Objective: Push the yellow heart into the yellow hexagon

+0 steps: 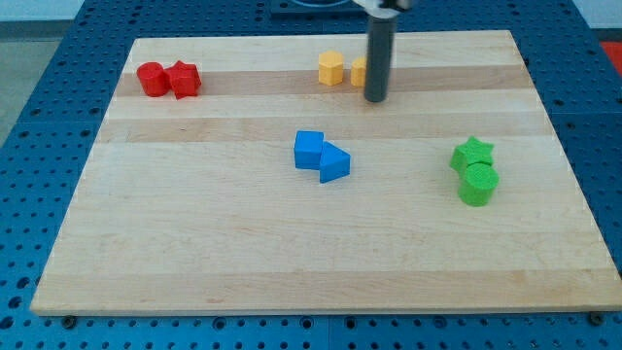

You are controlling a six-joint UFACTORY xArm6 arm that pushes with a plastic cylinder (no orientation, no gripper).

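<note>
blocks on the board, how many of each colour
red: 2, a pair at the view's top left
yellow: 2, hexagon and a second block partly behind my tip
blue: 2, a pair mid-board
green: 2, star and round block
total: 8

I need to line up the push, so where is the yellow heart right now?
The yellow heart sits near the view's top, just right of centre, close beside the yellow hexagon on its left. The rod hides most of it, with my tip just below-right.
</note>
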